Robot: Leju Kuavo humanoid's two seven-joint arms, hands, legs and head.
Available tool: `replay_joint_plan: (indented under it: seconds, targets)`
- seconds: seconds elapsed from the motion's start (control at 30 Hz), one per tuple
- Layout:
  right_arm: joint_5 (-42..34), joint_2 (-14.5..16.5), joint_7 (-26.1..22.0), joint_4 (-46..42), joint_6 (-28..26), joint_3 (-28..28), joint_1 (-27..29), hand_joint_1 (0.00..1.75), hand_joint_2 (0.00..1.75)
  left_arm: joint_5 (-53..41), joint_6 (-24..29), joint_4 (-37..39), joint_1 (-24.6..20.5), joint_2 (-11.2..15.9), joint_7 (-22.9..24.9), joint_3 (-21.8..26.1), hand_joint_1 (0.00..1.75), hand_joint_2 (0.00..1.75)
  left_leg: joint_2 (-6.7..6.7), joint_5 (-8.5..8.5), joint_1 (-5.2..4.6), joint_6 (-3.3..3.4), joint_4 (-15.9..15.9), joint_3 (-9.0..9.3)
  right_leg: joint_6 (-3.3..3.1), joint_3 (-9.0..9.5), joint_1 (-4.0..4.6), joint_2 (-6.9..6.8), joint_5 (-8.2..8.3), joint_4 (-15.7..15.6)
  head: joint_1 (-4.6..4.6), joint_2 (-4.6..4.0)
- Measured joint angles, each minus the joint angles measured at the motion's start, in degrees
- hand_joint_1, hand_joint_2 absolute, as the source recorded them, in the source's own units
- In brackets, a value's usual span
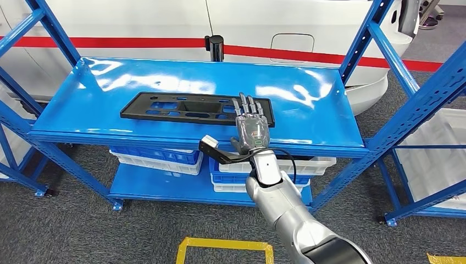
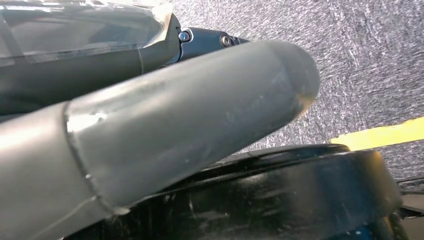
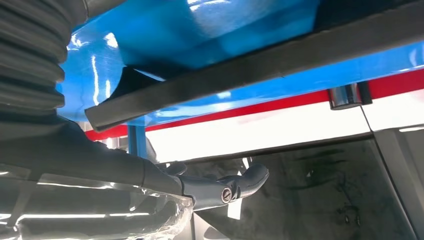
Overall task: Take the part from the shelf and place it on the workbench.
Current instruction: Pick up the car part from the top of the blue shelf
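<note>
your right hand is open, flat, fingers over the near right end of the black part, which lies flat on the blue shelf. looks like reach phase, nothing gripped. left hand: can't tell its state.

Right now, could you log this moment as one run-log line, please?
phase: reaching | right hand: open, fingers over near right end of black part | part: flat on blue shelf | left hand: holds nothing seen

Bright overhead light glares white on the glossy blue shelf; wrist views blur up close.
</note>
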Motion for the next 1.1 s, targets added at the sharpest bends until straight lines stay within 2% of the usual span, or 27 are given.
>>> replay_joint_plan:
  seconds: [0.23,0.7,0.97,1.0,1.1]
  targets:
    - [0.20,-0.78,0.50,0.00,0.00,0.00,0.14,0.00,1.75,-0.01,-0.02,0.00,0.00,0.00,0.32,0.00,0.00,0.00,0.00,0.00,0.00,0.00,0.00,0.00,0.00,0.00,0.00,0.00,0.00,0.00,0.00,0.01]
    - [0.27,-3.05,5.39,-0.09,0.00,0.22,-0.36,0.00,1.75,-0.46,0.41,0.00,0.01,0.00,-0.36,0.00,0.00,0.00,-0.01,0.00,0.00,0.00,0.00,0.01,0.00,0.04,0.00,0.00,0.00,0.00,0.00,0.01]
    - [0.29,-3.75,6.26,-0.48,0.00,2.19,-1.04,0.00,1.75,-1.02,0.35,0.00,0.02,-0.02,-0.92,0.00,0.00,0.00,-0.01,0.00,0.00,0.00,0.00,0.00,0.02,0.12,0.01,0.00,0.01,0.00,0.00,0.01]
    - [0.30,-3.75,6.39,-0.48,0.00,2.53,-1.16,0.11,1.75,-1.01,0.25,0.00,0.01,-0.02,-0.89,0.00,0.00,0.00,-0.01,0.00,0.00,0.00,0.00,0.00,0.02,0.10,0.01,0.00,0.01,0.00,0.00,0.01]
    - [-0.23,-3.77,7.03,-0.48,0.00,3.54,-1.34,1.41,1.75,-1.06,-0.09,0.00,0.01,-0.02,-0.65,0.01,0.00,0.00,-0.01,-0.01,0.00,0.00,0.00,0.00,0.02,0.07,0.01,0.00,0.00,0.00,0.00,0.01]
